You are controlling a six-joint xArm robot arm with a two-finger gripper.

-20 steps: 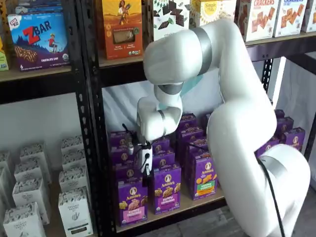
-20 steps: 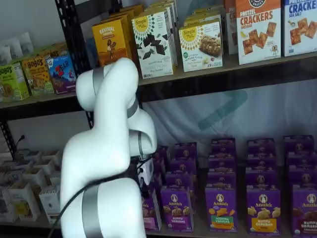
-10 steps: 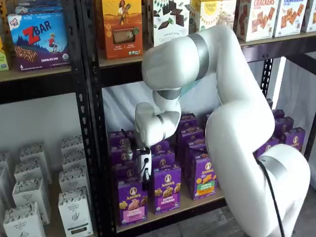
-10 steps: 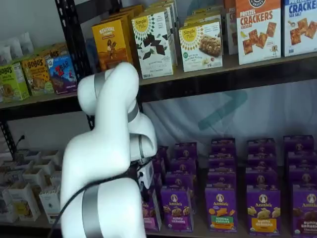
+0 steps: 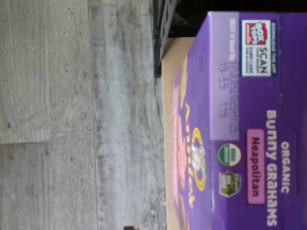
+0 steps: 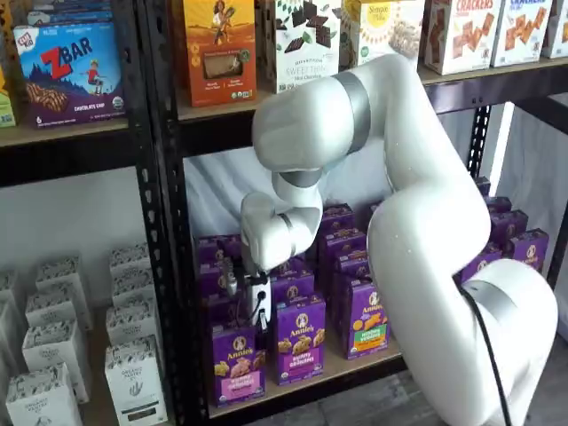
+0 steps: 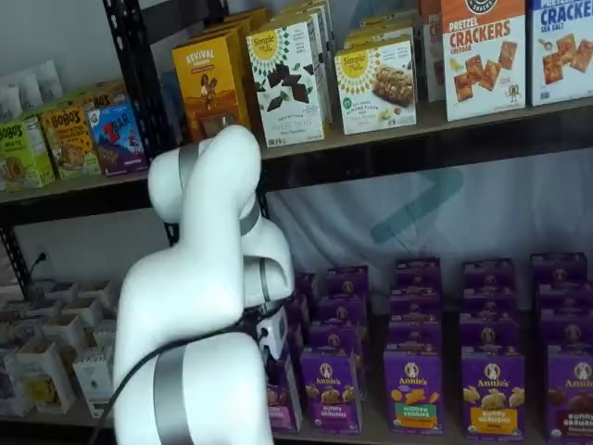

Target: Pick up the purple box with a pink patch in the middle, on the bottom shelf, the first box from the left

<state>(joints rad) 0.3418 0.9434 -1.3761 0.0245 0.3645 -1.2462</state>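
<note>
Your purple box (image 6: 237,362) stands upright at the left front of the bottom shelf (image 6: 351,362), with more purple boxes (image 6: 300,339) beside and behind it. The gripper (image 6: 258,312) hangs just above it, holding nothing. You cannot see its fingers well, so how wide they stand is unclear.

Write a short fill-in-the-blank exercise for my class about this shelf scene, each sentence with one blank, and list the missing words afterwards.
1. In the wrist view, the pink label on the purple box reads ____.
2. The purple box stands on the ____ shelf.
3. The gripper hangs directly ____ the purple box.
4. On the shelf above, the Simple Mills box shows pieces of dark ____.

Missing words: Neapolitan; bottom; above; chocolate
</note>
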